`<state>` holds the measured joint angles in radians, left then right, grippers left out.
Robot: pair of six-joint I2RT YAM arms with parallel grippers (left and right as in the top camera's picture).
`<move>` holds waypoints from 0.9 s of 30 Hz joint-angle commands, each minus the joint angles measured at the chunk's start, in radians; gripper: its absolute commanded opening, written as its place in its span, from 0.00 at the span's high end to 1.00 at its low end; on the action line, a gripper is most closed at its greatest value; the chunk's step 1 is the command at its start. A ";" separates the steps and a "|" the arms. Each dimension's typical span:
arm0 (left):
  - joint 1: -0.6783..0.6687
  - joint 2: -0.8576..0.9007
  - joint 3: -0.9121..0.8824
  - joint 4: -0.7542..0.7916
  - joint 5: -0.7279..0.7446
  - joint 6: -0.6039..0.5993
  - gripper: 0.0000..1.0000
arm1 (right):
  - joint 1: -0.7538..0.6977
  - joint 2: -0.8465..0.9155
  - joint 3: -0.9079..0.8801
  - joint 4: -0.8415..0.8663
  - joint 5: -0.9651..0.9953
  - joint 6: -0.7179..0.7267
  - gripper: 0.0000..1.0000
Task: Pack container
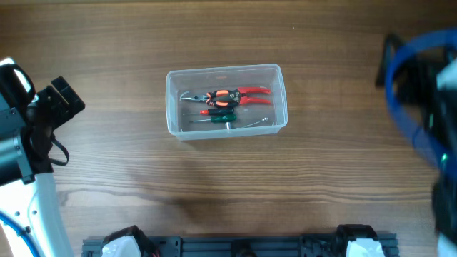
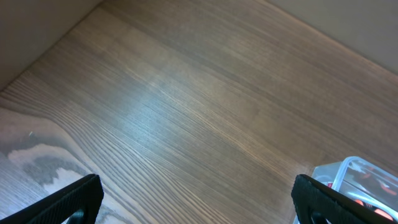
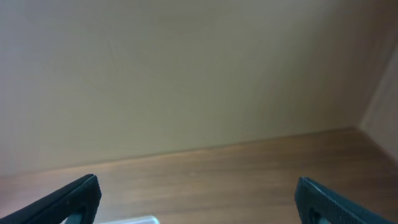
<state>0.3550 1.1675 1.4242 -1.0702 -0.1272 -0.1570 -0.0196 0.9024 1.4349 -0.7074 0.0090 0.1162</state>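
The clear plastic container (image 1: 226, 100) stands on the table at centre. Inside lie red-handled pliers (image 1: 239, 93), a red-handled screwdriver and a green-handled screwdriver (image 1: 223, 116). My left gripper (image 1: 63, 101) is at the far left, well apart from the tub, open and empty; its wrist view (image 2: 199, 202) shows bare wood between the fingers and a corner of the container (image 2: 357, 180) at lower right. My right arm is a blur at the far right edge (image 1: 428, 107); its gripper (image 3: 199, 202) is open and empty, with a bit of the container rim (image 3: 140, 219) at the bottom.
The wooden table (image 1: 228, 185) has a pale wall behind it in the right wrist view. A dark rail with white parts (image 1: 239, 246) runs along the front edge. Blue cable loops (image 1: 407, 86) hang around the right arm.
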 commanded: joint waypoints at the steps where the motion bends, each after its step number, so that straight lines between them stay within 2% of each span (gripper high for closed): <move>1: 0.005 -0.006 0.002 0.003 -0.005 -0.012 0.00 | 0.002 -0.161 -0.283 0.034 0.048 -0.174 0.00; 5: 0.005 -0.006 0.002 0.003 -0.005 -0.012 0.00 | 0.002 -0.378 -0.587 0.062 0.006 -0.126 0.00; 10: 0.005 -0.006 0.002 0.003 -0.005 -0.012 0.00 | 0.002 -0.547 -0.893 0.263 -0.010 -0.100 0.00; 14: 0.005 -0.006 0.002 0.003 -0.005 -0.012 0.00 | 0.002 -0.658 -1.109 0.428 -0.009 0.031 0.00; 21: 0.005 -0.006 0.002 0.003 -0.005 -0.012 0.00 | 0.002 -0.809 -1.304 0.536 -0.009 0.182 0.00; 27: 0.005 -0.006 0.002 0.003 -0.005 -0.012 0.00 | 0.002 -0.861 -1.359 0.536 -0.009 0.205 0.00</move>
<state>0.3550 1.1667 1.4242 -1.0702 -0.1272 -0.1570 -0.0196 0.0685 0.0940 -0.1791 0.0154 0.2806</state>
